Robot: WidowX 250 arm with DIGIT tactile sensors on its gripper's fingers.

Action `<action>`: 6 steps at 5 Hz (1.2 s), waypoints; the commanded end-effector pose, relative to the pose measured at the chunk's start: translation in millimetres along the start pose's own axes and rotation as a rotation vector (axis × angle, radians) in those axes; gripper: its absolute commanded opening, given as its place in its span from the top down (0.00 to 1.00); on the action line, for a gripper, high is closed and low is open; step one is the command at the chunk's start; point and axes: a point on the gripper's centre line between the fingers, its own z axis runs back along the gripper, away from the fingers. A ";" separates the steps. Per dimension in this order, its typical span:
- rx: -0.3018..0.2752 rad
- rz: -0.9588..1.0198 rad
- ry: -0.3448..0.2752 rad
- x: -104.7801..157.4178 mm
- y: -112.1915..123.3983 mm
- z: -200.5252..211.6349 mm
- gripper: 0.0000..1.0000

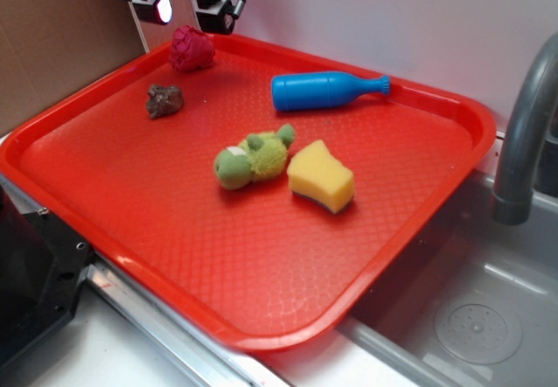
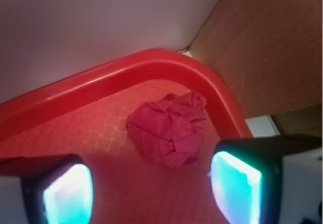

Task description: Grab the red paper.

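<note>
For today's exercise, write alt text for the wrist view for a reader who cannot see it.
A crumpled red paper ball lies in the corner of a red tray, ahead of the open gripper, whose two glowing fingers frame the bottom. Behind are a white wall and brown cardboard.

The tray (image 1: 418, 221) rests beside the sink (image 1: 471, 317), with the faucet (image 1: 523, 125) at its right edge. On the tray, the paper ball (image 1: 192, 49) lies in the far left corner, close to the rim. The pincer (image 1: 187, 3) hangs above that corner, its two fingers (image 2: 237, 181) apart with the ball between and beyond them in the wrist view. Just in front of the ball sits the rocky lump (image 1: 164, 100). The bottle (image 1: 324, 91) lies on its side to the right, along the far rim. Near the middle, the plush toy (image 1: 253, 157) touches the sponge (image 1: 321, 176) on its right.
</note>
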 end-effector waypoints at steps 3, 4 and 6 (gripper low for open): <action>0.004 -0.026 0.014 7.4 -1.6 -25.5 0.00; 0.012 -0.029 0.041 7.5 -4.3 -44.7 0.00; 0.036 -0.022 0.050 2.5 -7.7 -57.4 1.00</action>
